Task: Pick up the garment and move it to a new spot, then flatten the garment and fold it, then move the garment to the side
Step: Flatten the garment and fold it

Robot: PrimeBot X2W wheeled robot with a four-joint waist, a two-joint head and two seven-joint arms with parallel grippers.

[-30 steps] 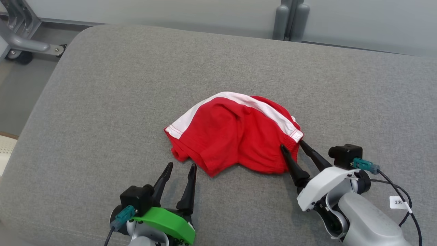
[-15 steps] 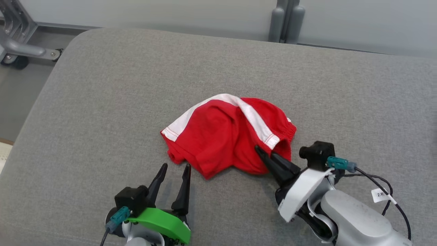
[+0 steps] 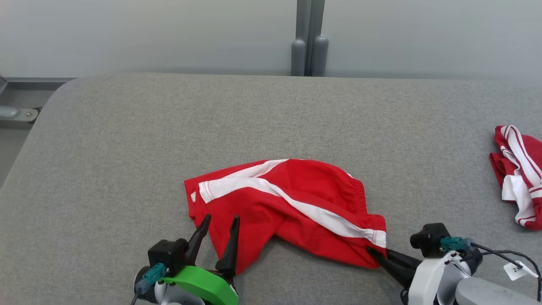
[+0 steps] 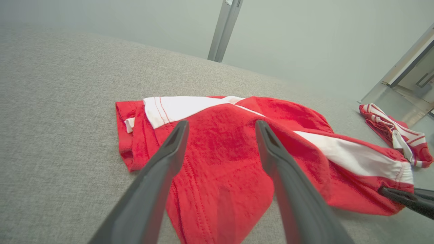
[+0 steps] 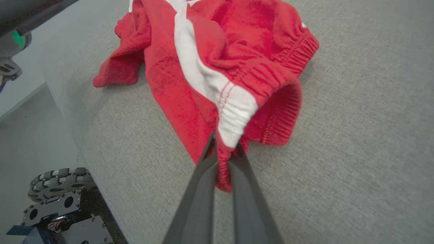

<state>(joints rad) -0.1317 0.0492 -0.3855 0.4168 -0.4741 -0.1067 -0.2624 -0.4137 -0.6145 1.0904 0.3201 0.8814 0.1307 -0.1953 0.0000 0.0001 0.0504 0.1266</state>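
item: garment (image 3: 292,203), red with a white side stripe, on the grey cushion (image 3: 169,127), close to its near edge and about mid-width in the head view

change since a second ago: then a bunched mound, now drawn out longer and flatter; the right gripper (image 3: 375,253) then stood open astride the waistband corner, now its fingers are pressed together on that corner, where the white stripe ends, with cloth pinched between them in the right wrist view; the left gripper (image 3: 221,218) is spread as before; the head camera has swung, so the shifted background is no move of the things

lie: long axis runs across the robot, left to right, its right end dipping a little toward the robot; elastic waistband to the right, leg hem to the left; the stripe follows the axis from hem to pinch; the near edge is rumpled

left gripper: fingers wide apart, tips over the garment's near left part; contact cannot be told

around: other garment (image 3: 518,173), red and white, crumpled, well apart at the cushion's far right; grey post (image 3: 308,42) against the pale wall (image 3: 127,34) behind; wheeled base (image 5: 57,193) below the cushion's edge in the right wrist view
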